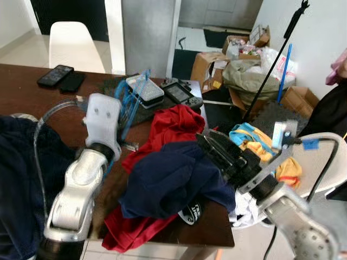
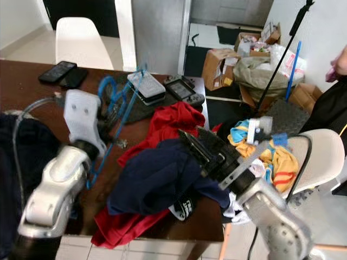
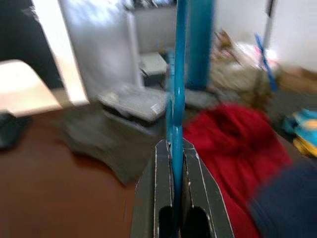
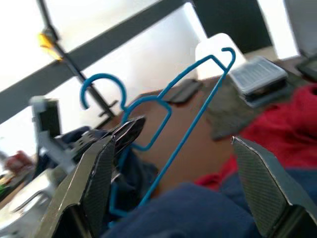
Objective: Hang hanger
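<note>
In your left eye view, the left end effector (image 1: pixel 126 108) is raised over the brown desk (image 1: pixel 21 92) and carries the blue hanger (image 1: pixel 130 100), which stands above the desk's middle, just in front of a grey case (image 1: pixel 145 91). The right end effector (image 1: pixel 212 145) reaches in from the right, its fingers over a navy garment (image 1: pixel 168 184) that lies on a red garment (image 1: pixel 173 124). Two phones (image 1: pixel 60 77) lie at the far left of the desk, a white chair (image 1: pixel 73 46) stands behind it, and cardboard boxes (image 1: pixel 209 67) sit on the floor beyond.

Your right eye view shows the same layout, with the hanger (image 2: pixel 116 103) beside the left arm's white wrist housing.

In your left wrist view, the left end effector (image 3: pixel 176 163) is clamped on the hanger (image 3: pixel 177 74); the blue wire runs straight up from between the two pressed fingers, with the red garment (image 3: pixel 233 139) to one side.

In your right wrist view, the right end effector (image 4: pixel 176 168) has its fingers wide apart and holds nothing. Between them you see the hanger (image 4: pixel 188 104) with its hook up, gripped near the neck by the left end effector (image 4: pixel 126 136), above the navy garment (image 4: pixel 198 213).
</note>
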You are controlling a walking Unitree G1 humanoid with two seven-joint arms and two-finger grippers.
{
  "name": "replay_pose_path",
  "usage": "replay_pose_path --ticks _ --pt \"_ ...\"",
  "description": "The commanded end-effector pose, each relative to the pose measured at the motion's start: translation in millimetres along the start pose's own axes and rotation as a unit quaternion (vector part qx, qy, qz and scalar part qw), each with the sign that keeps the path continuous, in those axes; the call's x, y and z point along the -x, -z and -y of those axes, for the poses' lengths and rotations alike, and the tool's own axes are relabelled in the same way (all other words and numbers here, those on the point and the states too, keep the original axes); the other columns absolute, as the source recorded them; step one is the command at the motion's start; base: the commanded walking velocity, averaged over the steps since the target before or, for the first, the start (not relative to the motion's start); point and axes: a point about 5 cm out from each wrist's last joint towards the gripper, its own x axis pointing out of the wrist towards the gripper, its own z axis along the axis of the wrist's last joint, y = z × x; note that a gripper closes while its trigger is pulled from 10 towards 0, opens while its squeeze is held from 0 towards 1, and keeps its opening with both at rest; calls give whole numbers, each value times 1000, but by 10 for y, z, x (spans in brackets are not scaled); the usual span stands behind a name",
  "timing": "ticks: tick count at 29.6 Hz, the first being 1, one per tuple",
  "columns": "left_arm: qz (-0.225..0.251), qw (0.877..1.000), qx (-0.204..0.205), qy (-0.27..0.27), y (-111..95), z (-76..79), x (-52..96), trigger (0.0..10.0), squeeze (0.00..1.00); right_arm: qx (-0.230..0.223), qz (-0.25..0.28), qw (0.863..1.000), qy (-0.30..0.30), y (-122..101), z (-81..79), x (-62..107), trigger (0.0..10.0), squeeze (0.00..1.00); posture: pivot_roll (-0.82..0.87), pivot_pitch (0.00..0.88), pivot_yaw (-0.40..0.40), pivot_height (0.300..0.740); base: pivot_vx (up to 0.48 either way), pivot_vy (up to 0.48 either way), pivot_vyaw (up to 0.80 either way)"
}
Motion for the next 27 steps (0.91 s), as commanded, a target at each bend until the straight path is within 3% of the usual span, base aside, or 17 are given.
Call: replay_pose_path --ticks 1,3,5,11,15,16,21,27 --pt "5 1000 8 11 -21 52 20 10000 0 5 12 1000 20 -16 28 28 10000 0 47 104 -65 740 0 0 0" --pt "-1 1000 16 17 20 138 86 10000 0 10 43 995 85 20 115 70 10000 0 39 107 -64 740 0 0 0" --pt "-1 1000 16 17 20 138 86 10000 0 10 43 995 85 20 115 70 10000 0 39 107 -64 740 0 0 0" --pt "9 1000 12 14 2 199 46 10000 0 26 83 984 158 -3 263 130 10000 0 24 91 -59 740 0 0 0" --pt "17 1000 5 3 -27 154 -11 10000 0 35 104 981 162 -120 286 120 10000 0 20 80 -55 740 0 0 0" --pt "24 1000 1 -6 -58 125 -49 10000 0 50 120 978 162 -233 287 99 10000 0 15 54 -56 740 0 0 0" --pt "31 999 -3 -11 -84 108 -93 10000 0 60 126 979 152 -303 274 46 10000 0 22 46 -57 740 -48 0 0" --pt "28 999 -12 -11 -73 103 -71 10000 0 54 112 982 141 -140 258 -37 10000 0 59 17 -47 740 -80 0 0"
